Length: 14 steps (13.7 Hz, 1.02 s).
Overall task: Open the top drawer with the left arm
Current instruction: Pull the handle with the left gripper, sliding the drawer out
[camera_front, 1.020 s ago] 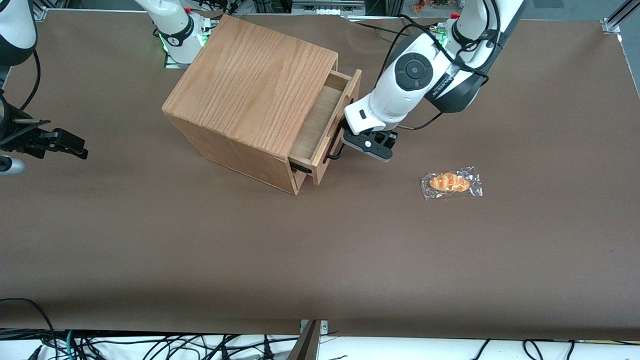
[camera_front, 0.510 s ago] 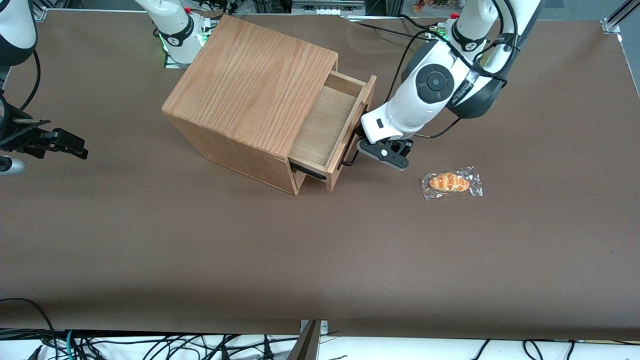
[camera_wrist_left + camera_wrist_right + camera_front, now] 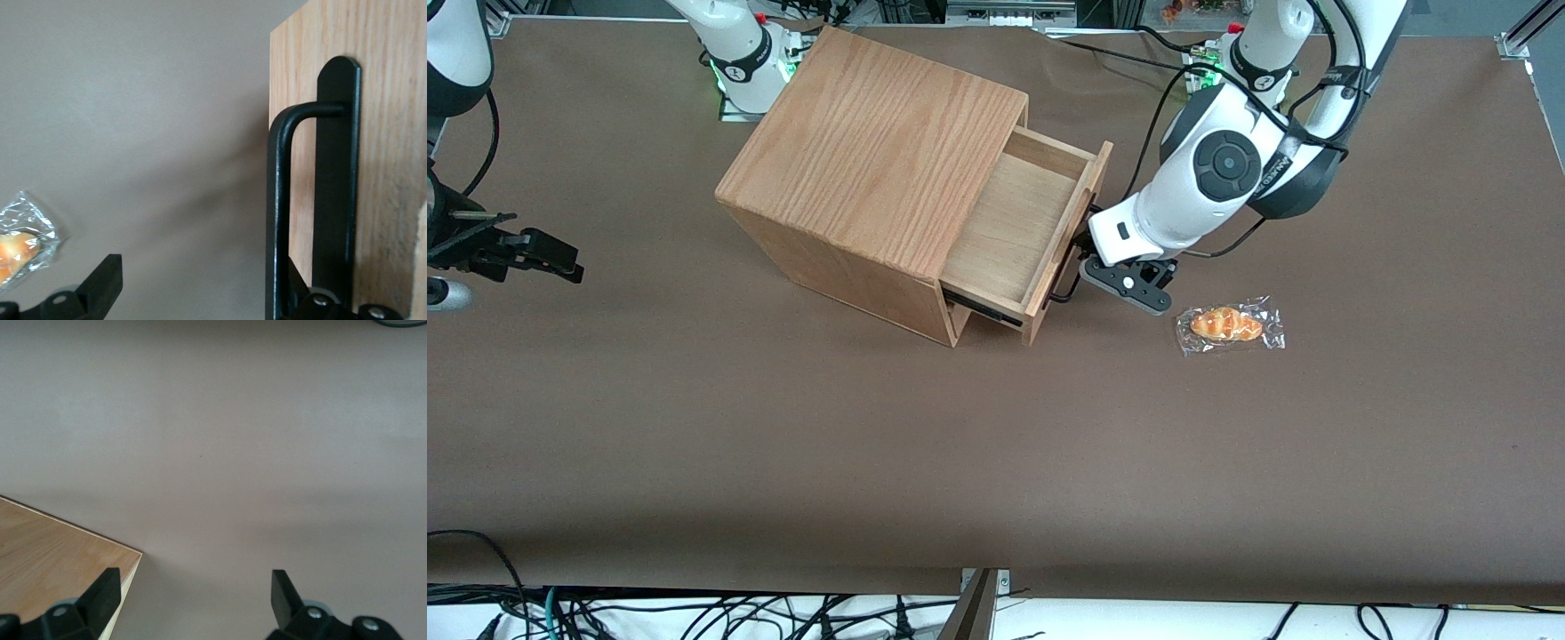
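Top drawer (image 3: 1014, 233) is standing pulled out of the oak box (image 3: 871, 169). Left arm's gripper (image 3: 1082, 264) is sitting at the black wire handle (image 3: 279, 213) — fingers spread wide, one hooked inside it; a wrapped bread roll (image 3: 1229, 325) is lying nearby.

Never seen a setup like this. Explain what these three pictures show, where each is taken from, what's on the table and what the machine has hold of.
The machine is a pair of white robot arms bolted to a brown table. Only the left arm is working.

The wide picture looks down at the table from the front. The other two come from small cameras on the arms' wrists, so black fingertips poke into them.

On the table stands a wooden box whose top drawer is pulled partly out; the tray looks empty. Beside the gripper lies a wrapped bread roll.

The gripper is at the drawer's front, with one finger out over the table and the other hooked inside the black wire handle. The fingers stand apart, so it is hooking the handle, not pinching it.
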Available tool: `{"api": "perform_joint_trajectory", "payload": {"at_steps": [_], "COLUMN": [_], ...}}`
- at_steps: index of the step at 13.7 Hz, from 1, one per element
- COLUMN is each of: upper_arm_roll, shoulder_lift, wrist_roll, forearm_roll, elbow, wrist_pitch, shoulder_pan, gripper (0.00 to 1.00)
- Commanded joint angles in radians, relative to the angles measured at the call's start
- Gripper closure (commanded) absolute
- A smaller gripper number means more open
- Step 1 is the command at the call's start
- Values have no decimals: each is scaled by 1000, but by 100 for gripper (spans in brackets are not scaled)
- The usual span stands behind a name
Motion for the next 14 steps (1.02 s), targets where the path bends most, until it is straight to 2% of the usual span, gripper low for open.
{"api": "perform_joint_trajectory", "payload": {"at_steps": [1,11,14], "upper_arm_roll": [73,104,106], "shoulder_lift": [-17,-23,-23], "wrist_roll": [108,166,172], "forearm_roll": [106,89,-27], "elbow": [-12,-11,-9], "wrist_pitch": [-24,-53,-53], "shoulder_pan": [42,51,51], "gripper": [0,0,0]}}
